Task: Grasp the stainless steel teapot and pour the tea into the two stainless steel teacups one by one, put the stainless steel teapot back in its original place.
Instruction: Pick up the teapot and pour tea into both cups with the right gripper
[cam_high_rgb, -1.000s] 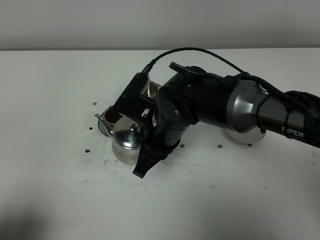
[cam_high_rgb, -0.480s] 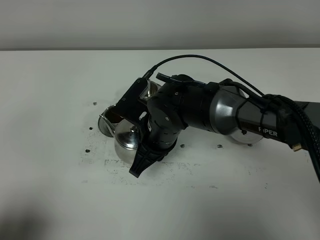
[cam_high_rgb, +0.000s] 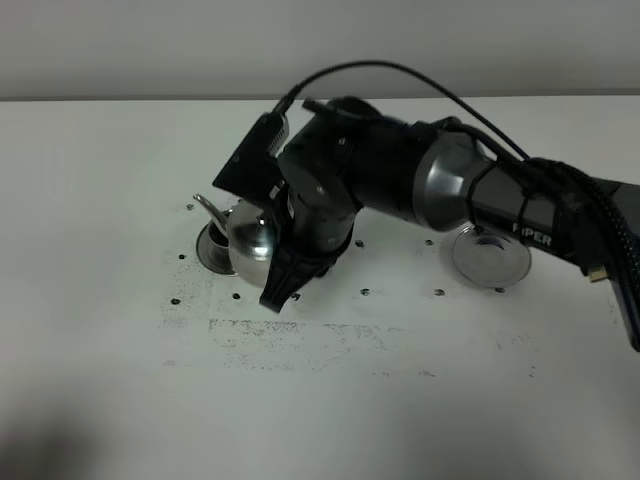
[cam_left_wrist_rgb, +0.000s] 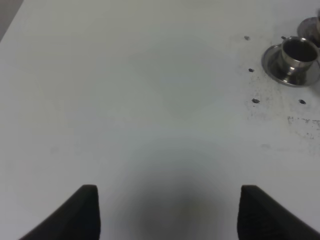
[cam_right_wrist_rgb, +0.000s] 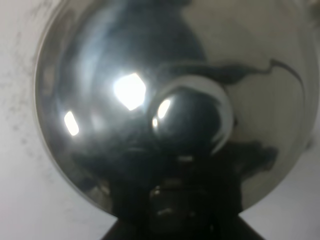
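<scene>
My right gripper (cam_high_rgb: 285, 280) is shut on the loop handle of the stainless steel teapot (cam_high_rgb: 250, 240), whose thin spout points left and up. The pot hangs over one teacup and its saucer (cam_high_rgb: 207, 252), mostly hiding them. That teacup (cam_left_wrist_rgb: 298, 51) stands on its saucer in the left wrist view. The second teacup is hidden behind the arm. The pot's domed lid and knob (cam_right_wrist_rgb: 187, 117) fill the right wrist view. The lone flat saucer (cam_high_rgb: 490, 256) lies bare at the right. My left gripper (cam_left_wrist_rgb: 170, 215) is open and empty over bare table.
The white table (cam_high_rgb: 120, 380) has dark specks and scuffs around the cups. The right arm's thick black body (cam_high_rgb: 400, 195) spans from the right edge to the middle. A steel edge (cam_left_wrist_rgb: 314, 25) shows cut off at the left wrist view's border.
My right arm has carried the teapot toward the far side of the table and raised its spout. The lone saucer has come into full view.
</scene>
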